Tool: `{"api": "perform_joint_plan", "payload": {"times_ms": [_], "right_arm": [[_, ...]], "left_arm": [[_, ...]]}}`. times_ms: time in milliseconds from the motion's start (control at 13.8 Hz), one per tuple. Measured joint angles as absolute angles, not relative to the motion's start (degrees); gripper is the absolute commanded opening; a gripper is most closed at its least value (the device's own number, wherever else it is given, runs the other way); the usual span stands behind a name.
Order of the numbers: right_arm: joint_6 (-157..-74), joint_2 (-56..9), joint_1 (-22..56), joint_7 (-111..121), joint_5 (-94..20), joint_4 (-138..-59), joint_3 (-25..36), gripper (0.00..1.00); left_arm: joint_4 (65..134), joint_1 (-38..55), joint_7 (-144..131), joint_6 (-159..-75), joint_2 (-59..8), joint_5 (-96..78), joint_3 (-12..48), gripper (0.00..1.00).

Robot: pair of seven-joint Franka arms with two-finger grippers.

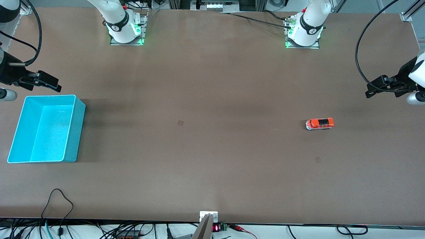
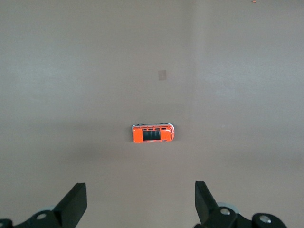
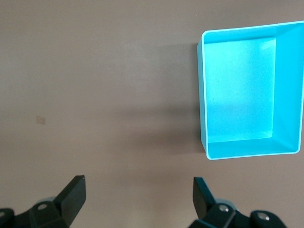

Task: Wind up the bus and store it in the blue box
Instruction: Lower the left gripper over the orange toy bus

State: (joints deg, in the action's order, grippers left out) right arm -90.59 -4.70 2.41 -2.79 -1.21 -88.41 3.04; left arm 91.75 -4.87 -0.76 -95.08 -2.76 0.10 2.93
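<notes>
We see a brown table. On it stands the bus toward the left arm's end, and the blue box rests well apart toward the right arm's end.

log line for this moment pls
bus: on table, untouched | blue box: empty | left end effector: open, raised | right end effector: open, raised

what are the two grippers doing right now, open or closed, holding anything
Left gripper: open, empty, up over the table's left-arm end, with the bus on the table.
Right gripper: open, empty, up beside the blue box.
</notes>
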Motion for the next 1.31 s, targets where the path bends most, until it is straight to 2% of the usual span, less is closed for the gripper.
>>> {"api": "perform_joint_plan", "payload": {"times_ms": [653,1088,1305], "right_arm": [[-90.56,-4.70,2.41,-2.79,-1.21,-88.40,3.04,1.00],[-90.53,-4.71,2.41,-2.79,-1.21,-88.41,3.04,1.00],[-90.53,-4.72,2.41,-2.79,-1.21,-88.41,3.05,1.00]], "left_arm": [[91.84,-3.73,-0.74,-93.57,-3.46,-5.79,3.21,1.00],[92.21,1.44,-0.78,-92.19,-12.28,-6.43,3.43,1.00],[93.02,0.74,6.24,-96.20,-16.66,-6.42,3.15,1.00]]}}
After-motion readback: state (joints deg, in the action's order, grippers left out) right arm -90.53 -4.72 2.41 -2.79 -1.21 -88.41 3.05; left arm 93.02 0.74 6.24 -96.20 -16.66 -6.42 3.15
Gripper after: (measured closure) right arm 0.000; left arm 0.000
